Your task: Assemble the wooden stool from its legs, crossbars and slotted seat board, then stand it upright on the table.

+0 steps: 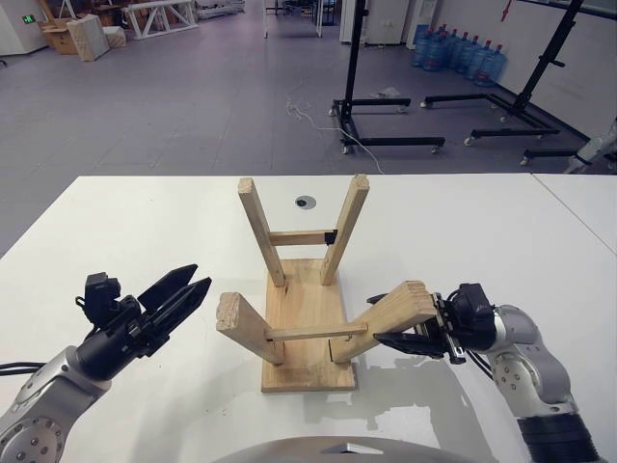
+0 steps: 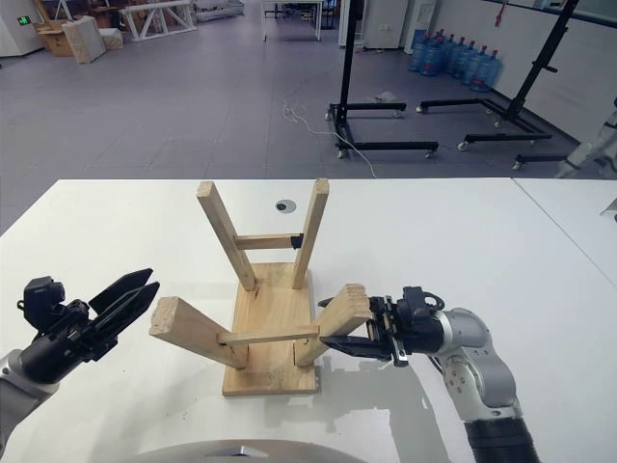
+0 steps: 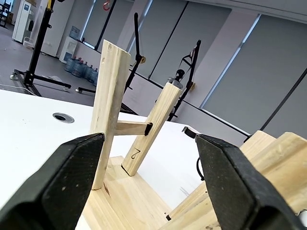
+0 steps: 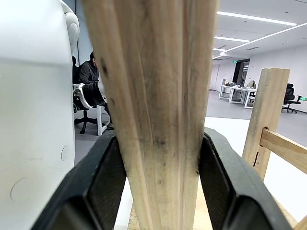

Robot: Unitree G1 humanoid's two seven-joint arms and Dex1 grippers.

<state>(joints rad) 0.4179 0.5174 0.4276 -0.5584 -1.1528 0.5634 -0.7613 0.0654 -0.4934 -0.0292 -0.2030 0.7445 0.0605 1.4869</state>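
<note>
While the seat board [image 1: 308,307] lies flat on the white table [image 1: 145,231], its four legs [image 1: 260,230] stick upward, splayed, joined in pairs by the far crossbar [image 1: 301,236] and near crossbar [image 1: 313,333]. Right gripper [image 1: 400,326] clenched on the near right leg [image 1: 390,311], close to its free end. Left gripper [image 1: 198,278] spread wide, holding nothing, beside the near left leg [image 1: 246,328], apart from it.

In right wrist view, near right leg [image 4: 153,72] is running off top and bottom edges, so you are not seeing either end. Same leg is hiding one finger of right gripper [image 4: 160,187] in head views. Left wrist view's edge is cutting off left gripper [image 3: 148,187] pads and near legs [image 3: 273,153]. Leg feet are covering seat board [image 1: 307,304] slots; you cannot tell seating depth.
</note>
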